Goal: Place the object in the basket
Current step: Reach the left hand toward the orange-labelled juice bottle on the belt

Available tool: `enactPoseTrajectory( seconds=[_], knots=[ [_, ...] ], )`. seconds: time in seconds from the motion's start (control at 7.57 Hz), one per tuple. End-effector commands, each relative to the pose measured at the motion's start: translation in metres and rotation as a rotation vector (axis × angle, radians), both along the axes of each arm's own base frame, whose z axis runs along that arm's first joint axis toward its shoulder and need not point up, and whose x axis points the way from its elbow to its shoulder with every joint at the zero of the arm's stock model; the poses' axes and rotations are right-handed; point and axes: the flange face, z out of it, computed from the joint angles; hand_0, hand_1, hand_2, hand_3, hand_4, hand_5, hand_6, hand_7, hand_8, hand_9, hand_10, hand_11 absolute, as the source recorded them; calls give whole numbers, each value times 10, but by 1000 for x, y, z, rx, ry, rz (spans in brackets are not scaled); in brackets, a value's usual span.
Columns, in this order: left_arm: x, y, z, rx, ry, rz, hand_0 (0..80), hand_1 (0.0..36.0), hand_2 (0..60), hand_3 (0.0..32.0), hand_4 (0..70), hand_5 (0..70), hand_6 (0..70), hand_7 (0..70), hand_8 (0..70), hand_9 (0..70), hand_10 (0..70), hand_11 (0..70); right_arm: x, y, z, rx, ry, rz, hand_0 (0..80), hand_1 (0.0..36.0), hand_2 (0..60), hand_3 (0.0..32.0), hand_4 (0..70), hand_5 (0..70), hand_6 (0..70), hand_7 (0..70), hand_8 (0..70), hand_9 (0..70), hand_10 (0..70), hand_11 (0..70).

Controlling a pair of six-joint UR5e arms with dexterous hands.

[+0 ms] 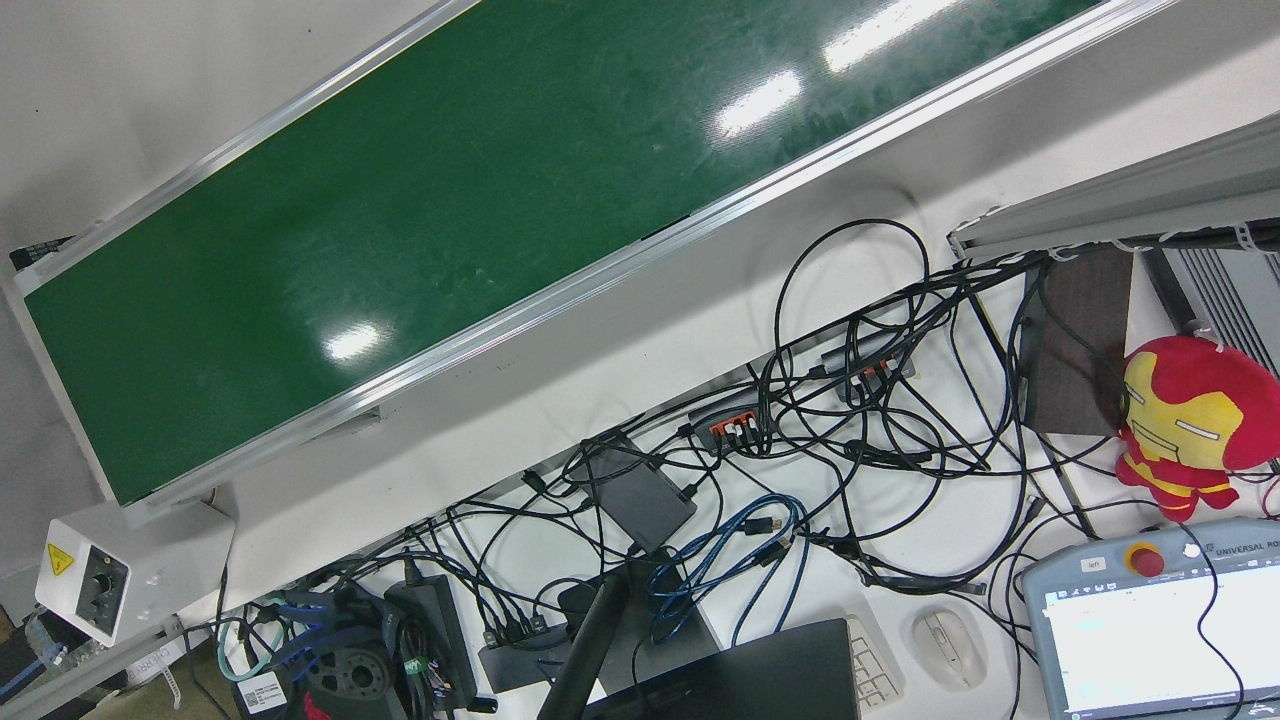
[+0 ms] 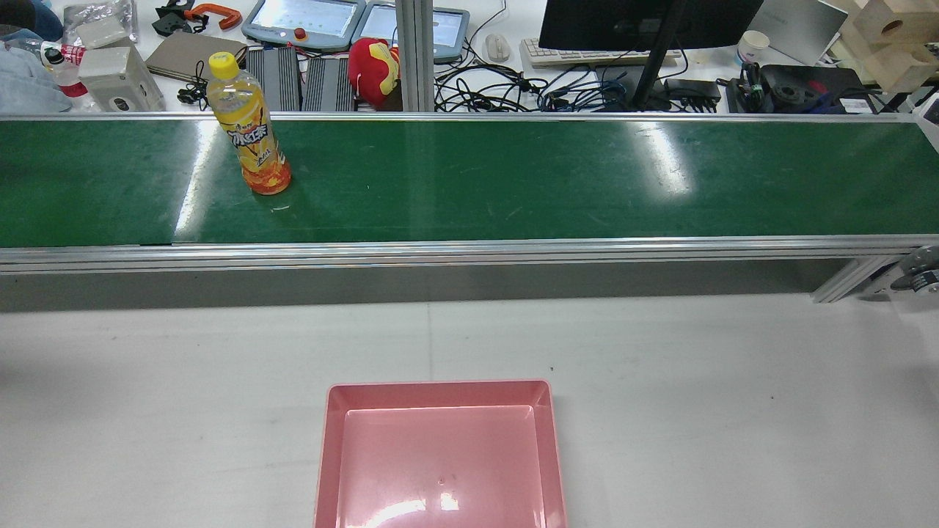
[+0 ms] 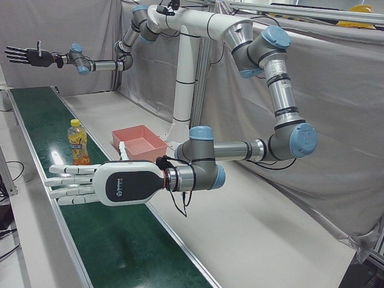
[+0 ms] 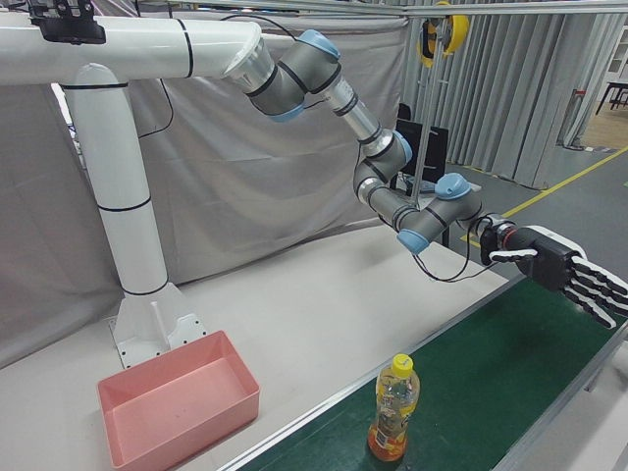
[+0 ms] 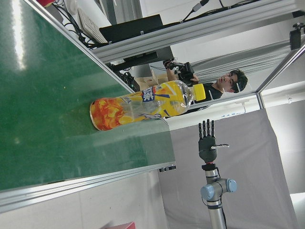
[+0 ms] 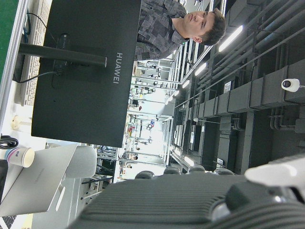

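Note:
A yellow-capped bottle of orange drink (image 2: 249, 132) stands upright on the green conveyor belt (image 2: 469, 176), toward the robot's left. It also shows in the left-front view (image 3: 77, 142), the right-front view (image 4: 392, 407) and the left hand view (image 5: 147, 105). The pink basket (image 2: 440, 392) sits empty on the white table, also in the left-front view (image 3: 150, 153) and right-front view (image 4: 196, 422). My left hand (image 3: 72, 183) is open, fingers straight, above the belt and apart from the bottle; it also shows in the right-front view (image 4: 569, 270). My right hand (image 3: 27, 56) is open and raised far down the belt.
Behind the belt a desk holds a monitor (image 2: 645, 22), cables (image 1: 850, 420), teach pendants (image 2: 304, 18) and a red and yellow plush toy (image 2: 374, 70). The white pedestal (image 4: 137, 245) stands behind the basket. A belt control box (image 1: 90, 575) sits at the belt's end.

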Motion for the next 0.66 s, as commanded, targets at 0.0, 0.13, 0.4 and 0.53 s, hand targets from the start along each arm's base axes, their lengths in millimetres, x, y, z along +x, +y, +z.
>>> enactPoseTrajectory(
  seconds=[0.0,0.13,0.4,0.53],
  knots=[
    [37,10,-35,37,7,62,554,126,0,34,2,86,0,0,0,0,34,73,0,0,0,0,0,0,0,0,0,0,0,0,0,0,0,0,0,0],
    [73,15,-43,38,10,122,561,132,0,30,10,94,0,1,0,0,39,81,0,0,0,0,0,0,0,0,0,0,0,0,0,0,0,0,0,0],
    [129,24,-45,33,24,209,597,148,0,28,27,94,0,0,0,0,47,95,0,0,0,0,0,0,0,0,0,0,0,0,0,0,0,0,0,0],
    [148,28,-45,26,33,211,638,164,0,26,36,105,0,1,0,0,59,114,0,0,0,-2,-1,0,0,0,0,0,0,0,0,0,0,0,0,0]
  ],
)
